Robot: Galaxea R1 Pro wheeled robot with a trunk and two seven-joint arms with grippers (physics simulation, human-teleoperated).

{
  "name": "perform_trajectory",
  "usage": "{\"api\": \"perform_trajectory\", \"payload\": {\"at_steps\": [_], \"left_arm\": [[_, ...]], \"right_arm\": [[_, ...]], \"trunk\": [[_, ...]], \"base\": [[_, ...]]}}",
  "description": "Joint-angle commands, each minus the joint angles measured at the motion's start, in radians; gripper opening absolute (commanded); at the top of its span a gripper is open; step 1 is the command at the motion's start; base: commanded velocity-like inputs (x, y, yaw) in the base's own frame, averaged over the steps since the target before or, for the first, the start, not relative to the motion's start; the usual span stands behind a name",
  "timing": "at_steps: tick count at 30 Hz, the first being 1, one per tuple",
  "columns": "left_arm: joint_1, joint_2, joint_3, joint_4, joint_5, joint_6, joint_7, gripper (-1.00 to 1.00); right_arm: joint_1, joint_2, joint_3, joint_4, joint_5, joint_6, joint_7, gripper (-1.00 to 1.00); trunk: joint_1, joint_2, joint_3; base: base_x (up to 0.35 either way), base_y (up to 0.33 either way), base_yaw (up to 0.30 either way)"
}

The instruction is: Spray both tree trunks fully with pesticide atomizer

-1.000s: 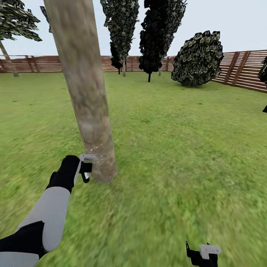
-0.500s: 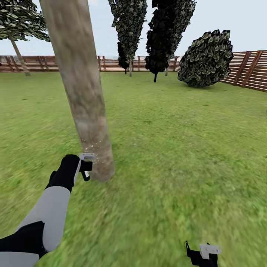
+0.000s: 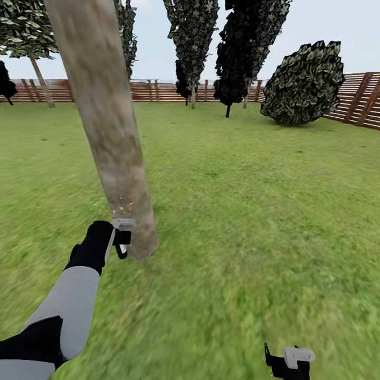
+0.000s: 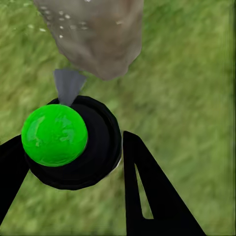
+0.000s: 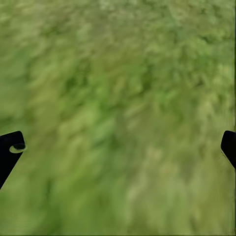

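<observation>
A thick, pale mottled tree trunk (image 3: 113, 148) leans up from the lawn close in front of me, with white spray specks low on its bark. My left gripper (image 3: 120, 240) is shut on the pesticide atomizer (image 3: 124, 225), whose green head nearly touches the trunk's base. In the left wrist view the atomizer's green cap (image 4: 54, 135) and grey nozzle (image 4: 69, 84) point at the trunk foot (image 4: 96, 37), with a black finger (image 4: 147, 191) beside it. A second bare-trunked tree (image 3: 41, 82) with lighter leaves stands far left. My right gripper (image 3: 287, 361) hangs open over grass.
A brown slat fence (image 3: 158, 91) bounds the lawn at the back and right. Dark-leaved thin trees (image 3: 232, 58) and a round dark bush (image 3: 303, 84) stand before it. Open grass (image 3: 253, 211) lies right of the trunk.
The whole view has swung, so the background trees sit further right and the trunk leans more to the left. The left gripper still holds the atomizer at the trunk's base.
</observation>
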Motion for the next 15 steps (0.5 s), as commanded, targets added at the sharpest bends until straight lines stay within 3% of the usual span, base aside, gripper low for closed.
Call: {"api": "perform_trajectory", "payload": {"at_steps": [1, 5, 8, 9, 11, 13, 15], "left_arm": [[0.0, 0.0, -0.001, 0.0, -0.001, 0.001, 0.001, -1.0], [0.001, 0.019, 0.0, 0.0, -0.006, 0.001, 0.0, -1.0], [0.024, 0.11, 0.001, 0.009, -0.004, -0.003, 0.0, -1.0], [0.039, 0.115, 0.0, 0.009, -0.002, -0.005, 0.0, -1.0], [0.067, 0.103, -0.001, 0.012, -0.001, -0.008, 0.002, -1.0], [0.081, 0.06, -0.008, 0.012, -0.001, -0.009, 0.003, -1.0], [0.084, 0.037, -0.013, 0.009, -0.001, -0.009, 0.003, -1.0]], "right_arm": [[0.0, 0.0, 0.0, 0.001, 0.0, 0.0, 0.0, 1.0], [0.0, 0.0, 0.0, 0.001, 0.0, 0.0, 0.0, 1.0], [0.0, 0.0, 0.0, 0.001, 0.0, 0.0, 0.0, 1.0], [0.0, 0.0, 0.0, 0.001, 0.0, 0.0, 0.0, 1.0], [0.0, 0.0, 0.0, 0.001, 0.0, 0.0, 0.0, 1.0], [0.0, 0.0, 0.0, 0.0, 0.0, -0.001, 0.0, 1.0], [0.0, 0.0, 0.0, 0.0, 0.0, -0.001, 0.0, 1.0]], "trunk": [[0.0, 0.0, 0.0], [0.0, 0.0, 0.0], [0.0, 0.0, 0.0], [0.0, 0.0, 0.0], [0.0, 0.0, 0.0], [0.0, 0.0, 0.0], [0.0, 0.0, 0.0]], "base": [[0.147, -0.264, 0.014], [0.158, -0.258, 0.004], [0.104, -0.262, 0.0], [0.022, -0.271, 0.0], [0.01, -0.272, 0.0], [0.002, -0.273, 0.0], [0.001, -0.273, 0.046]]}}
